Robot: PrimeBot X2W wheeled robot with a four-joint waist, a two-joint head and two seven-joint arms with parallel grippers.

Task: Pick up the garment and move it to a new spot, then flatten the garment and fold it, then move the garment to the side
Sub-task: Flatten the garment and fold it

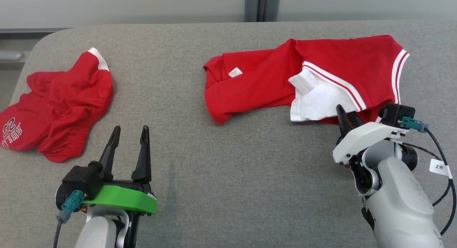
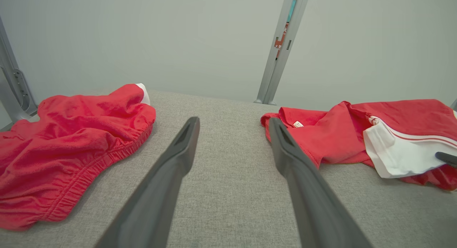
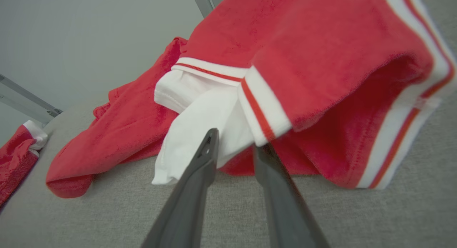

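Clearly the right pincer (image 1: 345, 114) sits nearer, jaws drawn narrow about the white fold (image 1: 317, 98) on the near edge of the red jersey (image 1: 264, 80), which lies long left-to-right across the worktop (image 1: 228, 176) at the frame's upper right; whether it grips cannot be told, and the left pincer (image 1: 130, 132) stands wide, well apart.

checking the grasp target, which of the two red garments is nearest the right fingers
The red cloth garment with white striped trim: the right fingers reach its white flap. The crumpled red lettered garment lies far left.
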